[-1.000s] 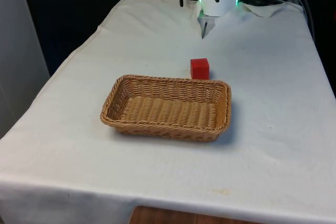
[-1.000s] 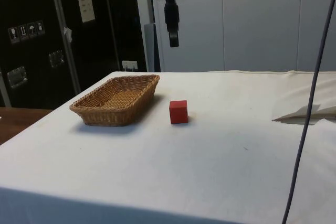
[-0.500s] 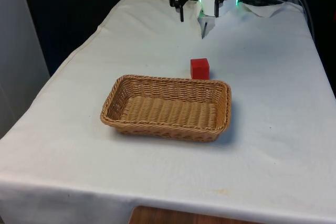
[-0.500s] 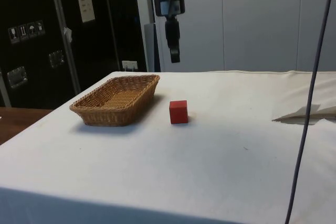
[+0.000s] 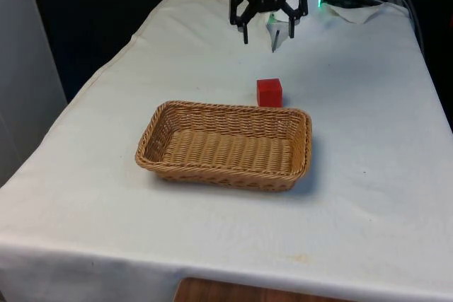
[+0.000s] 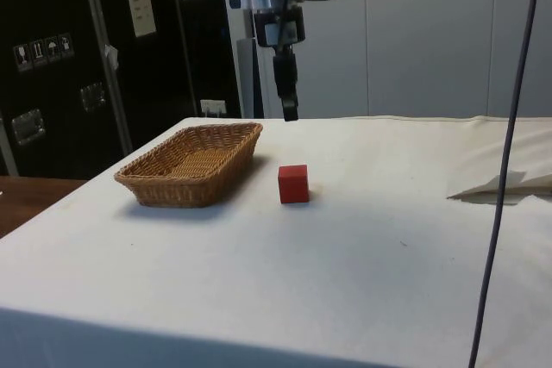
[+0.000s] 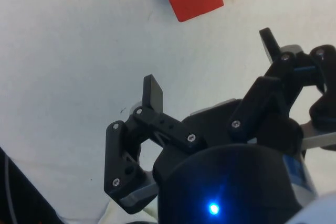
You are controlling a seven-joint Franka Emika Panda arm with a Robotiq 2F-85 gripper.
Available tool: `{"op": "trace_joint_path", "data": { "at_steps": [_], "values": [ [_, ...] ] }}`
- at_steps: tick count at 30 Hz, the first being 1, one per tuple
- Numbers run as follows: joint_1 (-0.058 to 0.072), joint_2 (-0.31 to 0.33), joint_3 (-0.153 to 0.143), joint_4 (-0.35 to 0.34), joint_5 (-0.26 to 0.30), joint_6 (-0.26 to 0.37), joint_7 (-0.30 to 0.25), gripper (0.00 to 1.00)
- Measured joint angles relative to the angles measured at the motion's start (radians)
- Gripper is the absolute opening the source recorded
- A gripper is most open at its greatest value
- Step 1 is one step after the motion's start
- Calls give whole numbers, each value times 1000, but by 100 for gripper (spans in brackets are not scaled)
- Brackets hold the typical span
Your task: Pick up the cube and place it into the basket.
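Pincer: black, fingers spread wide with nothing between them; it hangs in the air above the far part of the desk, well apart from the cube, a stance that suits an approach from above before any grasp.
Fingers: pointed down toward the cloth, the gap between them appearing wider than the cube, so a descent over it looks feasible once aligned.
Cube: red, resting flat on the desk just beyond the basket's far rim, near that rim's corner at the front view's right; not yet lifted.
Basket: rectangular wicker tray, holding nothing, nearer the front camera than the cube; its low walls favour a drop from above.
Desk: covered by a white cloth, slightly creased.
Room: dark cabinets to one side in the side view; pale wall panels beyond.
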Motion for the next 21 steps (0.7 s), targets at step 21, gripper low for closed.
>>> {"op": "trace_joint_path", "data": {
  "at_steps": [21],
  "values": [
    [5, 84, 30, -25, 36, 121, 0, 100]
  ]
}}
